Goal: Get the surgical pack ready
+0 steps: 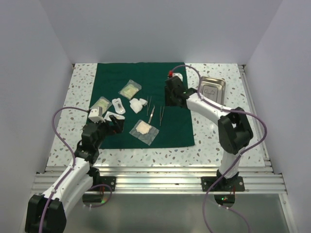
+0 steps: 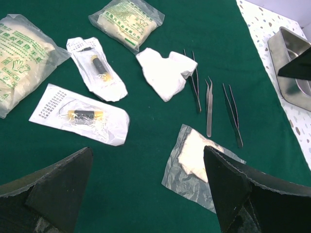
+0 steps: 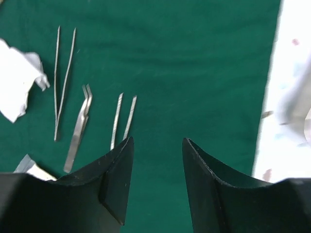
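Left end effector [image 2: 146, 154]: hung low over the near left part of the dark green cloth [image 1: 146, 80], fingers spread wide, clamped on nothing; right end effector [image 3: 157, 144]: hung over bare cloth near its right side, fingers parted too, nothing between them, just right of the instruments; dark green cloth: lay spread flat on the speckled worktop [image 1: 77, 99]; steel tray [image 1: 214, 79]: sat off the cloth on the worktop, toward the far right, beside the right arm; three thin steel tweezers [image 2: 209, 104]: lay side by side on the cloth, right of centre, apart from one another, the middle one bent at its tip; loose white gauze [image 2: 165, 73]: lay crumpled just left of them, its edge against the leftmost pair; clear gauze pouch [image 2: 197, 162]: lay nearest the arms, just near of the tweezers, a white pad inside; two white packets [image 2: 80, 115]: lay left of the gauze, each with a small dark and yellow item inside; two green-printed pouches [image 2: 127, 22]: lay beyond the packets, one toward the far side, one further left.
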Robot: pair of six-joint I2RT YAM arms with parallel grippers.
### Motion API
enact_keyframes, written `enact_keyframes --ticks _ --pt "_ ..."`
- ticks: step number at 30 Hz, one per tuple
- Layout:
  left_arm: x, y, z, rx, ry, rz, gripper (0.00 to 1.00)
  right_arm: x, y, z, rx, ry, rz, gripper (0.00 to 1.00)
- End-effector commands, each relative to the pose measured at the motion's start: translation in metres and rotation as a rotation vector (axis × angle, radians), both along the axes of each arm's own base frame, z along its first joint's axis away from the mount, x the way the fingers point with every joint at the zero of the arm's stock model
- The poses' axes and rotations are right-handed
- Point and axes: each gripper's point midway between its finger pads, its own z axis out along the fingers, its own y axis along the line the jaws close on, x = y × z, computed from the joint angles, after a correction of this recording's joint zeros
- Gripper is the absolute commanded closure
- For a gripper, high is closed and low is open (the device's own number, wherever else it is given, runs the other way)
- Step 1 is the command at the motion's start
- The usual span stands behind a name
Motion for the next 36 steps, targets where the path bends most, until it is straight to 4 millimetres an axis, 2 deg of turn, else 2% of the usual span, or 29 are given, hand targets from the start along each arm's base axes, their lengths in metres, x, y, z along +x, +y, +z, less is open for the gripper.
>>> enact_keyframes --ticks 1,8,15,21,24,25,28,31,33,34,35,36 --pt "0.003 -0.003 0.01 0.003 -0.052 -0.016 0.0 -0.014 0.029 -0.02 0.04 0.057 -0.038 0.51" --pt "0.003 -0.003 0.009 0.003 -0.05 -0.018 0.0 -0.038 0.058 -0.049 0.05 0.099 -0.105 0.46" --pt "0.003 -0.003 0.011 0.001 -0.055 -0.019 0.0 -0.043 0.063 -0.068 0.014 0.127 -0.11 0.47" --pt "0.003 -0.003 0.01 0.002 -0.052 -0.019 0.0 -0.046 0.064 -0.084 0.006 0.157 -0.108 0.59" --pt "0.003 -0.003 0.01 0.002 -0.052 -0.019 0.0 -0.047 0.065 -0.089 0.005 0.166 -0.105 0.68" --pt "0.003 -0.003 0.01 0.002 -0.052 -0.019 0.0 -0.048 0.064 -0.09 0.0 0.168 -0.103 0.77" --pt "0.002 -0.003 0.01 0.002 -0.052 -0.019 0.0 -0.048 0.061 -0.082 -0.005 0.155 -0.101 0.92" --pt "0.003 -0.003 0.01 0.002 -0.052 -0.019 0.0 -0.044 0.055 -0.069 -0.018 0.121 -0.096 1.0" --pt "0.003 -0.003 0.01 0.003 -0.05 -0.018 0.0 -0.039 0.049 -0.052 -0.017 0.095 -0.085 1.0" --pt "0.003 -0.003 0.01 0.003 -0.05 -0.018 0.0 -0.033 0.039 -0.048 -0.014 0.09 -0.102 1.0" --pt "0.003 -0.003 0.01 0.003 -0.05 -0.018 0.0 -0.029 0.032 -0.032 -0.004 0.065 -0.098 1.0" --pt "0.003 -0.003 0.01 0.003 -0.05 -0.018 0.0 -0.019 0.016 -0.025 0.003 0.055 -0.128 1.0"
